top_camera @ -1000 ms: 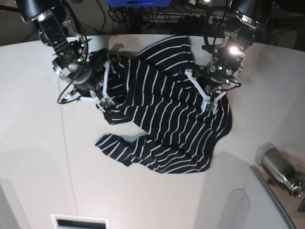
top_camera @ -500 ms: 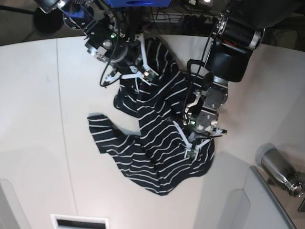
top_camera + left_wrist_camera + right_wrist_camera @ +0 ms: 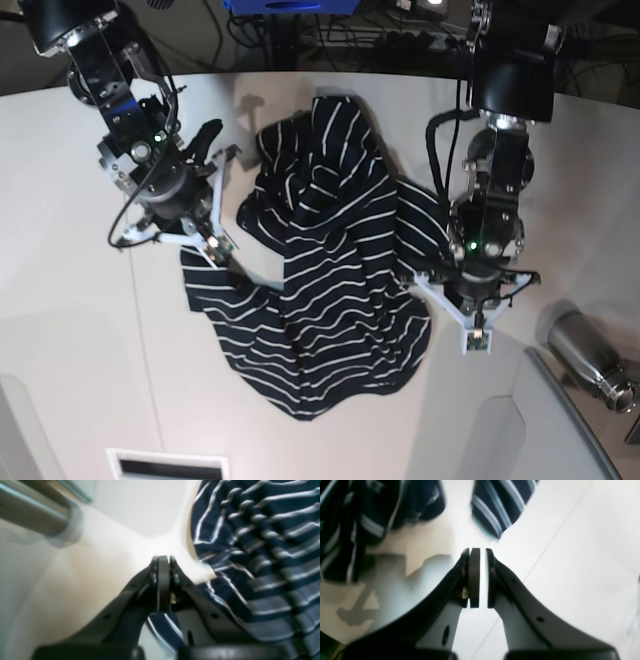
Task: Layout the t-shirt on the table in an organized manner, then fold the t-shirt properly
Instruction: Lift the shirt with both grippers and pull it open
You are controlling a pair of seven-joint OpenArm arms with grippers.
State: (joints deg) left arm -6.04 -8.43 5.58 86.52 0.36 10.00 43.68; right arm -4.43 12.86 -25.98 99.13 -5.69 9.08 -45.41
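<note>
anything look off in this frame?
Yes: the t-shirt lies crumpled and twisted on the table, one sleeve flung out, not laid flat. Both grippers, left and right, are off the cloth holding nothing. A metal bottle lies tipped at the table edge.

Lab: cables (image 3: 330,35) behind white table (image 3: 70,300)

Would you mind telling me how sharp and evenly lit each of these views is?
Left wrist: soft throughout, the t-shirt smeared, glare on the table just past the claw. Right wrist: blurred cloth, hard shadows on the table. Base: sharpest, with shine on the metal bottle.
</note>
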